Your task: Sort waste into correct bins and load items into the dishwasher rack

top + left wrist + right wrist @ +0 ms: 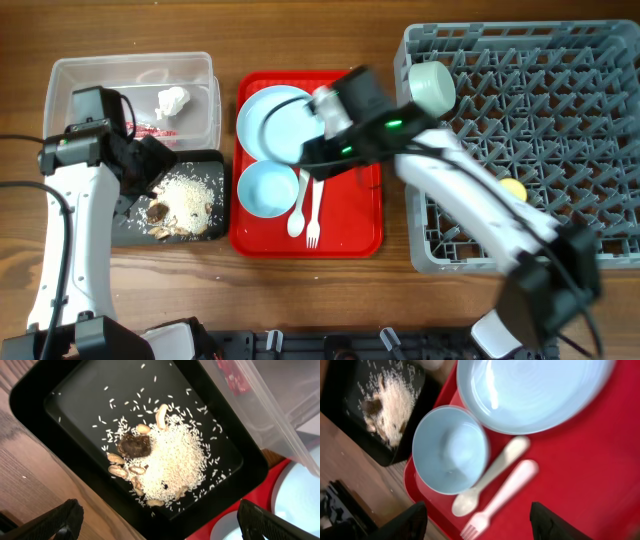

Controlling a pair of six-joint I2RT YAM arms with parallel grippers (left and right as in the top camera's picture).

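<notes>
Clear plastic tub (130,70) at upper left of the overhead frame holds a white tissue (172,100) and a red-and-white wrapper (150,130), its print too small to read; below it, the left gripper (160,520) hangs with fingers spread wide over the black tray (205,160) of rice-like food scraps (183,205). At centre, the right gripper (480,525), fingers likewise apart, hovers above the red tray (360,215) bearing pale blue plate (280,120), pale blue bowl (267,188), white spoon (297,210) and fork (312,215). At right, the grey dishwasher rack (600,150) holds a mint-green bowl (432,87) and yellow cup (513,188).
</notes>
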